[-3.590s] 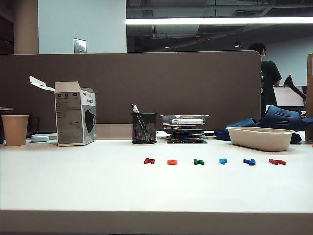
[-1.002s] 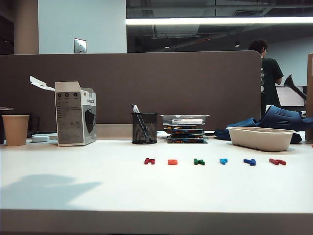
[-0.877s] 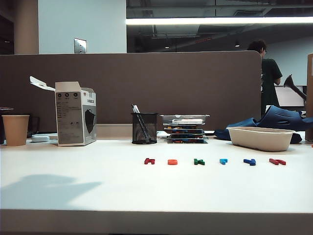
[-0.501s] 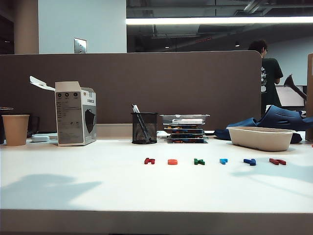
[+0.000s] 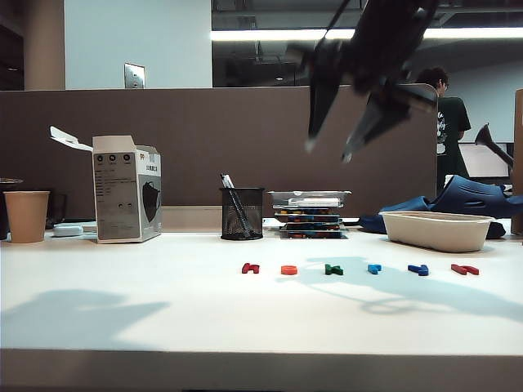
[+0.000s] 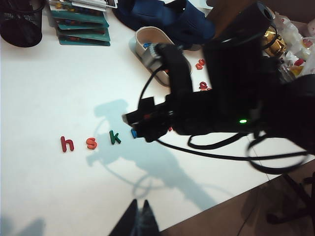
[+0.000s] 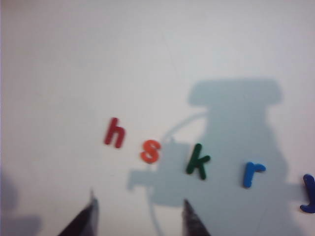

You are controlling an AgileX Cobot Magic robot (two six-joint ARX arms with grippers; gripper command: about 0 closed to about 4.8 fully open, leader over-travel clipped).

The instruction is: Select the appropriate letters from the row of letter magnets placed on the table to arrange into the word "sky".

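Six letter magnets (image 5: 359, 269) lie below open right tool (image 5: 331, 151), left tool (image 6: 138, 221) closed

The surface (image 5: 163, 318) is plain white, smooth and matt, taking soft shadows without glare. The letter magnets (image 7: 150, 151) in the row across its middle look like flat moulded plastic with a slight sheen. Along the far edge stand a black wire-mesh metal pen cup (image 5: 241, 214), a printed cardboard box (image 5: 124, 189) with an open flap, and a brown paper cup (image 5: 25, 216) at the far left corner. The right claw (image 5: 328, 149) is dark matt plastic.
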